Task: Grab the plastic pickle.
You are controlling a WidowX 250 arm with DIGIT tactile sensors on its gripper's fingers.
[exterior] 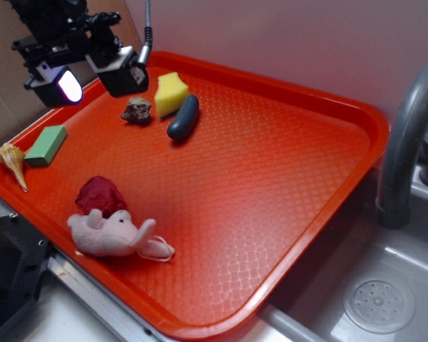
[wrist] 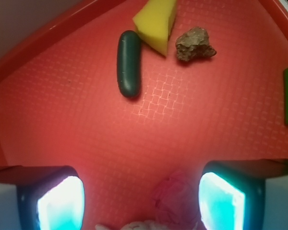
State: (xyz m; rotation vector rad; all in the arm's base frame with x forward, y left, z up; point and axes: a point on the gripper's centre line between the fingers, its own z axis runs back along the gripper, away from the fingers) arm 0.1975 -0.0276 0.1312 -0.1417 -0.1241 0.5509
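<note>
Nearest the tray's (exterior: 321, 235) front edge we count one pink plush toy (exterior: 110, 235) and one red crumpled lump (exterior: 100, 194); at the left edge, one shell (exterior: 13, 162) and one green block (exterior: 46, 144). Toward the far edge lie one brown rock (exterior: 137, 110), one yellow sponge wedge (exterior: 170, 92) and one plastic pickle (exterior: 183, 117), touching the wedge. We judge the pickle light, rigid and slippery; we take it across its middle. The claw (exterior: 96, 75) hovers with jaws apart, holding nothing.
</note>
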